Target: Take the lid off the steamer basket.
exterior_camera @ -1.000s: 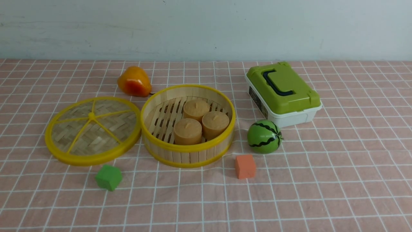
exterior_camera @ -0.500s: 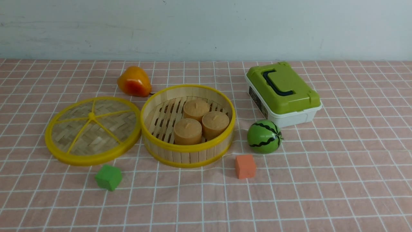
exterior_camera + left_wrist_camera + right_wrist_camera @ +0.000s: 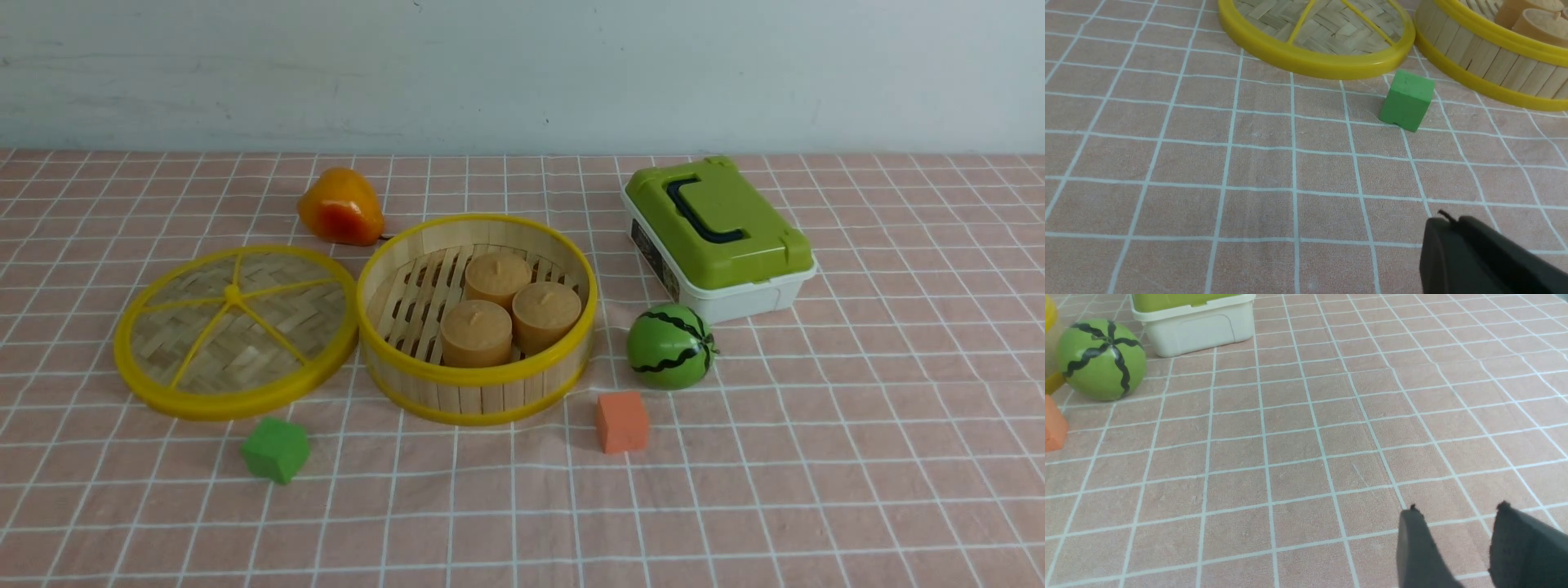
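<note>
Front view: lid [image 3: 235, 331] lies flat on the cloth [image 3: 857, 457], off the basket [image 3: 478, 318] and touching its left rim; task reads as done.

Lid is a round disc with no long axis. It lies ahead of the left gripper [image 3: 1447, 237], beyond the green cube [image 3: 1406, 100]; the left arm is nearer. Left jaws are closed on nothing. Right gripper [image 3: 1457, 535] shows a narrow gap, empty. Count: one lid, one basket, three cakes [image 3: 476, 332] inside, two cubes, one melon [image 3: 670, 346], one pear [image 3: 340, 207], one box [image 3: 718, 237].
</note>
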`<state>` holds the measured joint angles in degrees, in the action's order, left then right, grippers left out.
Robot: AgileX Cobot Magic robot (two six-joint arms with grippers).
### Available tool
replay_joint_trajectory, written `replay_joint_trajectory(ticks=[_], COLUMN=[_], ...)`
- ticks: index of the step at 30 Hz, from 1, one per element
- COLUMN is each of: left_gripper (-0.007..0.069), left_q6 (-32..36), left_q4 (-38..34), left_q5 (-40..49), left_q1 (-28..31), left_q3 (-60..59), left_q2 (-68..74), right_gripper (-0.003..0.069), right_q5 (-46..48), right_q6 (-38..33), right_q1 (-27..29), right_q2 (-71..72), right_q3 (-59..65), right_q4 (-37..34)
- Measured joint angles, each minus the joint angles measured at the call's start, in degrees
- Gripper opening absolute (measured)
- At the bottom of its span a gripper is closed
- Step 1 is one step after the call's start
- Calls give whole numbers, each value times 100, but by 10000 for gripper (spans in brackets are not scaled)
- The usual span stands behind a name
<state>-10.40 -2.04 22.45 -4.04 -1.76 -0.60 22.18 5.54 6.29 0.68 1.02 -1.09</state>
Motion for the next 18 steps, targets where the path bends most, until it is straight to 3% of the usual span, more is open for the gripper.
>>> replay_joint_trajectory(ticks=[18], left_gripper=[29], left_q6=[0], left_q4=[0], left_q5=[0], left_q1=[0], left_q3=[0], left_q2=[0], right_gripper=[241], right_q5=[0], right_q6=[0], right_q1=[0], right_q2=[0], right_q3=[0], right_q4=[0])
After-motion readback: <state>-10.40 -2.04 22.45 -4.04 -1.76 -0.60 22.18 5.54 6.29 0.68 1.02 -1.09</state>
